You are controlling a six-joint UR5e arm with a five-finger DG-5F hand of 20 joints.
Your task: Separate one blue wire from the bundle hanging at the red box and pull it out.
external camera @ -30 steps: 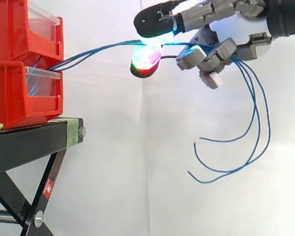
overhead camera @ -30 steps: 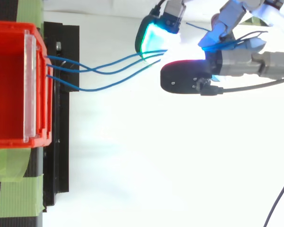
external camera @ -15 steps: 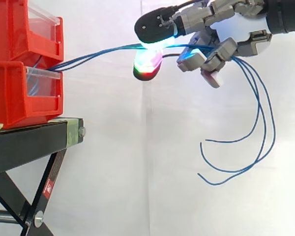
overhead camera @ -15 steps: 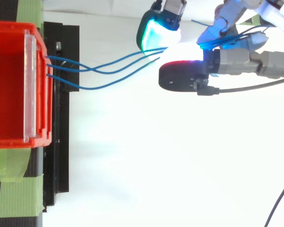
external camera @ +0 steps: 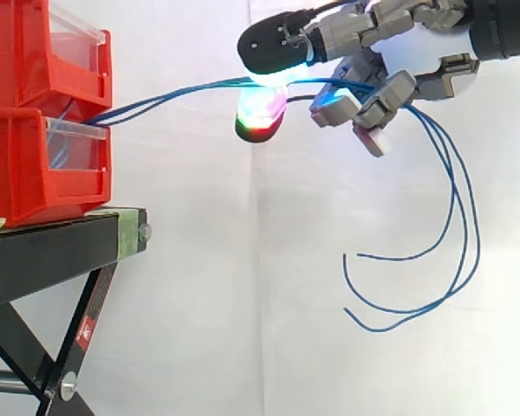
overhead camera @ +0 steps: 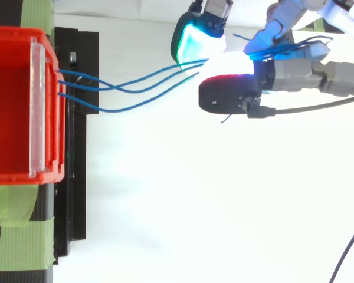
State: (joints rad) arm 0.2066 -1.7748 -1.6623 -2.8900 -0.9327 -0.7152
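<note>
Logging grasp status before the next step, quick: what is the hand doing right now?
Hand: shut, its glowing pads pinching the blue wires that run out from the red box.

Blue wires (external camera: 156,94) hidden where they pass through the hand (external camera: 416,56), red bins (external camera: 35,165) cut off at left edge

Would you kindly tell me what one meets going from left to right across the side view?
Red bins on the black stand → blue wires stretched through the air → robot hand pinching them.
</note>
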